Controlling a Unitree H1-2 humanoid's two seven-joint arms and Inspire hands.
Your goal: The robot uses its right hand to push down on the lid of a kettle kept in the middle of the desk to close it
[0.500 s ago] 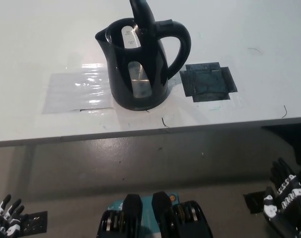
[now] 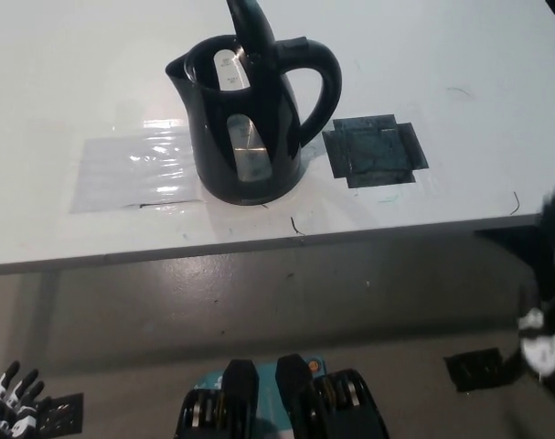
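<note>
Head view, looking steeply down: a white table (image 2: pixel 460 55) carries a black kettle (image 2: pixel 250 119) near its front edge, its lid (image 2: pixel 247 32) standing upright and open. Since half a second ago the black right hand (image 2: pixel 547 311) has risen along the right edge toward table height; it is blurred, so its state cannot be told. It looks like the reach toward the lid is starting. The white left hand (image 2: pixel 10 398) rests at lower left, fingers spread, empty.
</note>
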